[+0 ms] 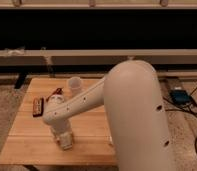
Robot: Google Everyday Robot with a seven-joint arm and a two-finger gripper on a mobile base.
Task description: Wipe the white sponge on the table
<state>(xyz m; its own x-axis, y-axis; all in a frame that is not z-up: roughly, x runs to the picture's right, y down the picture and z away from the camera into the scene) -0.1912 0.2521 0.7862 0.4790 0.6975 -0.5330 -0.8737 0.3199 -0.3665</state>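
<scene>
My gripper (65, 139) points straight down at the front left part of the light wooden table (27, 142). An off-white block, the white sponge (67, 145), sits at the gripper's tip and touches the tabletop. The gripper covers the sponge's upper part. My large white arm (132, 115) reaches in from the right and hides the table's right half.
A dark brown bar (38, 106) lies near the table's left edge. A translucent cup (74, 85) stands at the back, with a red item (56, 92) beside it. A small pale thing (111, 142) shows at the arm's edge. Cables and a blue box (181, 96) lie on the floor to the right.
</scene>
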